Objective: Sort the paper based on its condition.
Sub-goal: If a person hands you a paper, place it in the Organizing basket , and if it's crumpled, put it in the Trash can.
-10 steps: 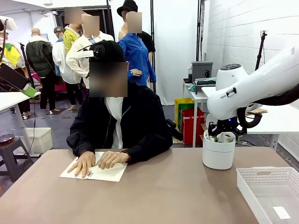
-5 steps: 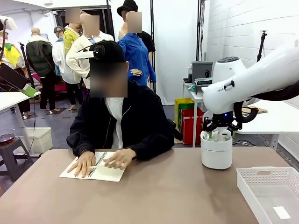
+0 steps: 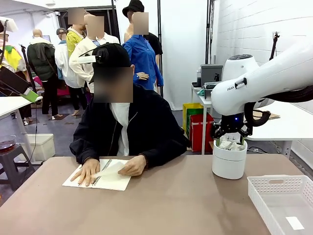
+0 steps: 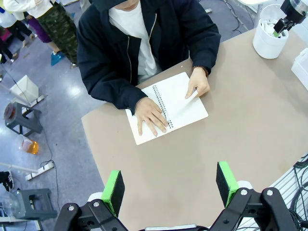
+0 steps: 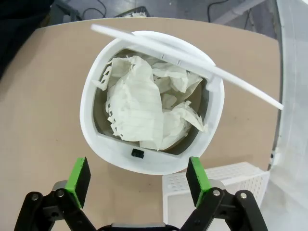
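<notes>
Near R corner: 1 white slotted plastic basket (image 3: 283, 200). Behind it, 1 round white bin (image 3: 229, 166); right gripper (image 3: 231, 139) points down above it, fingers wide, empty. Right wrist cam looks in: crumpled white paper (image 5: 149, 113) fills the bin; front cam barely shows it. Left gripper (image 4: 171, 185) high up, fingers wide, empty. Far side: person's hand (image 3: 89, 171) flat on 1 white spiral notebook (image 4: 166, 106).

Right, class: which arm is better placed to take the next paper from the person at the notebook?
Left, probably: the left gripper, open, hangs above the table facing the notebook. The right gripper, also open, sits over the white bin of crumpled paper, farther off.
</notes>
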You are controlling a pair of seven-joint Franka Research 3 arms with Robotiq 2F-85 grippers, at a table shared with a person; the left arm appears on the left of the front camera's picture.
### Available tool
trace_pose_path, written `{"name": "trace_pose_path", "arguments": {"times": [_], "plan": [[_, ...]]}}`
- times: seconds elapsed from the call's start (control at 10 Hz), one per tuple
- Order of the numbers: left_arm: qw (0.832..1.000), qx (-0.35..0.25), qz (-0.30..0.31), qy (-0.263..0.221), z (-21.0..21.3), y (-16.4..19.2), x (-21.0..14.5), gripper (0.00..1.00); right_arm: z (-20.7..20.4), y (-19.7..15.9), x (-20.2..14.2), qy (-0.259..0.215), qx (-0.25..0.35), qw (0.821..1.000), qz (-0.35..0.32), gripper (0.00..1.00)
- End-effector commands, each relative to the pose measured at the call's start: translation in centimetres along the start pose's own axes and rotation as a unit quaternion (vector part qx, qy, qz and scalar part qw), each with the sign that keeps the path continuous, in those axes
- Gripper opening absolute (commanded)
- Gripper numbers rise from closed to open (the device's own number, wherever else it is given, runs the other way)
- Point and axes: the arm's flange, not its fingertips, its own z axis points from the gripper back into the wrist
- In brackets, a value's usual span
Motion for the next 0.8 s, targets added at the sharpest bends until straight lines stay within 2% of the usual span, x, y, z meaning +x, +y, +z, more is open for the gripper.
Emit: {"name": "trace_pose_path", "arguments": {"times": [0.0,0.7], "plan": [[1.000,0.005,0.000,0.001,0.01,0.07,0.00,1.00,-0.45,0.06,0.65,-0.006,-0.002,1.000,-0.009,1.00],[1.000,0.005,0.000,0.001,0.01,0.07,0.00,1.00,-0.45,0.06,0.65,-0.006,-0.002,1.000,-0.009,1.00]]}}
